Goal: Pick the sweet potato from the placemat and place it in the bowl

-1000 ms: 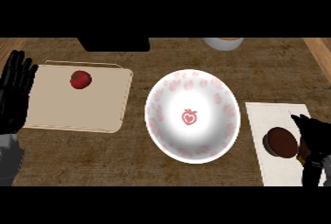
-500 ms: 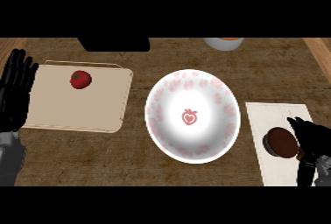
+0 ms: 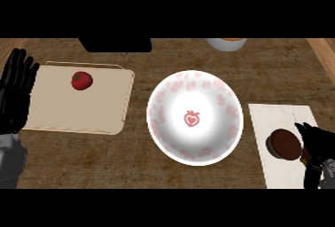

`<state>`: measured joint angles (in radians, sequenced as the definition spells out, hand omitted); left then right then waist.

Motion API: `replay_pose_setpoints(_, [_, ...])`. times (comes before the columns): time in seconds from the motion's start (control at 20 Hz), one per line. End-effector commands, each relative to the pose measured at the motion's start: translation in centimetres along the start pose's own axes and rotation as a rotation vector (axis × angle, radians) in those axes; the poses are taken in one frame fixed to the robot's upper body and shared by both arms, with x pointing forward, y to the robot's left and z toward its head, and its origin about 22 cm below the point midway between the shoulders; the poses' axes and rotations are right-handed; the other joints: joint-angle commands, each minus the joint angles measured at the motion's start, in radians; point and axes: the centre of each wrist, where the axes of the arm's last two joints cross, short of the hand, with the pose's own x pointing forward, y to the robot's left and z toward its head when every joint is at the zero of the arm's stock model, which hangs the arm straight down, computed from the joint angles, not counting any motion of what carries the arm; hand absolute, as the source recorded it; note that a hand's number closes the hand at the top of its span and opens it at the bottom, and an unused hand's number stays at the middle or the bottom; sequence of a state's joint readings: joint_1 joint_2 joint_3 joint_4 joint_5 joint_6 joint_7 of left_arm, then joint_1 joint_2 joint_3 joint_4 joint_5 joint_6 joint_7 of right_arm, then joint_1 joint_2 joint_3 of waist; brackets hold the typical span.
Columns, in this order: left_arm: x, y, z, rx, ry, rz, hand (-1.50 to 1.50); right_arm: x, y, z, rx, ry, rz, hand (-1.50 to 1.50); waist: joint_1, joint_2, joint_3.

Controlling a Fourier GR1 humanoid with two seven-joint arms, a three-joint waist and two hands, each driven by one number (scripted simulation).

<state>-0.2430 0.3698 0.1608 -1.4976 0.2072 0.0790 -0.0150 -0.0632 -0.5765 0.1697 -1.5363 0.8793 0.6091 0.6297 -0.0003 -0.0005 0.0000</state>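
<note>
Barely moved since the earlier frame: right hand (image 3: 314,144) now against the sweet potato (image 3: 285,144), fingers curling round its far side, perhaps not yet closed. Sweet potato lying on the white placemat (image 3: 278,117), just right of the bowl (image 3: 194,119). Grasp step underway; next, close, lift, carry left over the rim. Left hand (image 3: 16,88) resting open at the bench (image 3: 137,170) edge.

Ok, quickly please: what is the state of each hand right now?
Left hand: open, fingers straight, resting at the left edge, holding nothing.
Right hand: beside the sweet potato on the placemat; whether it grips cannot be told.
</note>
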Motion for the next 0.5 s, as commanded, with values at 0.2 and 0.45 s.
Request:
replay_pose_setpoints(0.2, [-1.0, 0.7, -0.3, 0.006, -0.015, -0.009, 0.0, -0.8, 1.3, -2.8, 0.042, 0.071, -0.001, -1.5, 0.001, 0.001, 0.0])
replay_pose_setpoints(0.45, [-1.0, 0.3, 2.4, 0.002, -0.006, -0.016, 0.0, -2.4, 2.3, -2.7, -0.001, 0.072, 0.016, -1.5, 0.001, 0.0, 0.0])
